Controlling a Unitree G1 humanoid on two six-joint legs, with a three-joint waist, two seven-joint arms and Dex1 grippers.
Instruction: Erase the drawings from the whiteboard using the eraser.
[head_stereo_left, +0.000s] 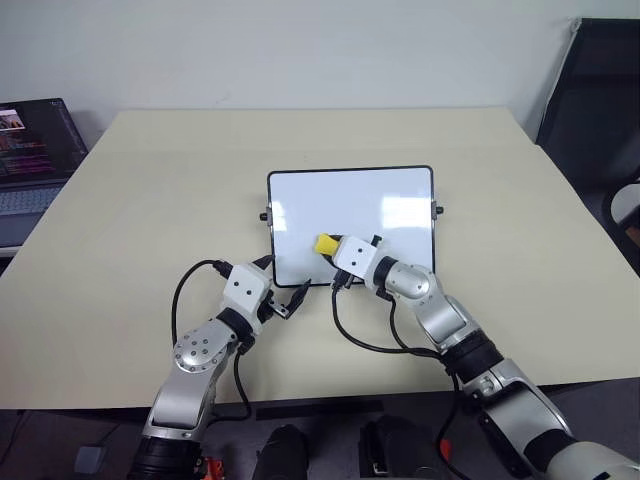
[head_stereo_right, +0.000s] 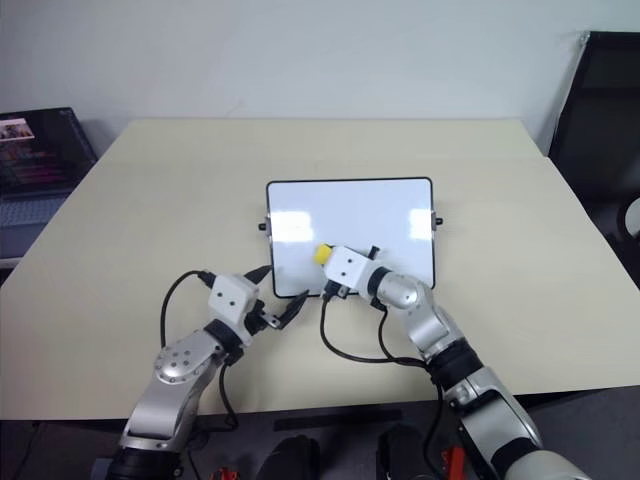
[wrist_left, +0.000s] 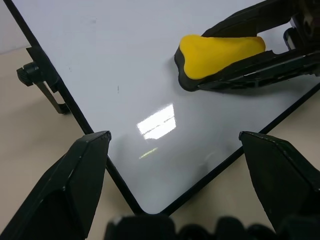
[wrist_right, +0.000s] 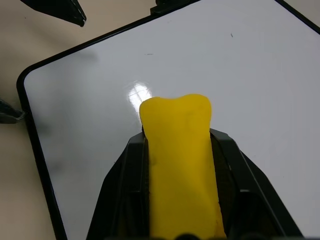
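The whiteboard (head_stereo_left: 350, 215) lies flat at the middle of the table, with a thin black frame and small knobs at its sides. My right gripper (head_stereo_left: 328, 246) is shut on the yellow eraser (wrist_right: 175, 115) and holds its dark underside on the board's near-left area. My left gripper (wrist_left: 175, 135) is open, one finger on each side of the board's near-left corner (head_stereo_left: 279, 283). No drawings are in view; the white face carries just a few tiny dark specks (wrist_left: 118, 89).
The beige table (head_stereo_left: 150, 200) stretches wide around the board. A laptop (head_stereo_left: 30, 150) sits beyond the table's far left edge. A black chair (head_stereo_left: 590, 90) stands at the far right. Black cables (head_stereo_left: 360, 340) loop from both wrists near the front edge.
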